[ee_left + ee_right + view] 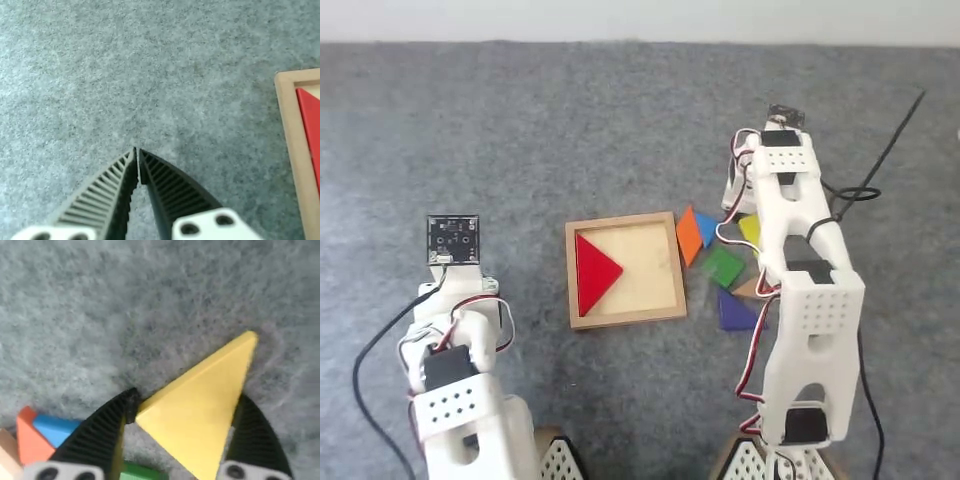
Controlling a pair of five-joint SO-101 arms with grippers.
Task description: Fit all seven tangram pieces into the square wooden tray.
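Fingers [100, 435] of the right gripper [186, 407] pinch the yellow triangle [205, 390] from two sides, one ribbed pad against a corner and the other against the opposite edge, with the piece's long point jutting out past the fingertips over the grey carpet [150, 300]. Just beside this gripper, on its tray-facing side, lie the orange piece [688, 236] and the blue piece [706, 228], touching each other; the orange one sits nearest the square wooden tray [625, 318]. Back from the gripper toward its arm's base lie the green square [724, 266], then a tan piece [748, 288] partly under the arm, and the purple triangle [735, 312], all on the carpet outside the tray. The tray lies beyond the orange piece from the right gripper, between the two arms, and holds the red triangle [592, 270], whose long edge runs along the tray wall farthest from that gripper; the rest of the tray floor is bare wood. The left gripper [137, 152] has its fingers pressed together with nothing between them, tips just above the carpet. The tray's rim [292, 150] is off to one side of this gripper, well apart from its fingertips, with the red triangle's edge just inside that rim.
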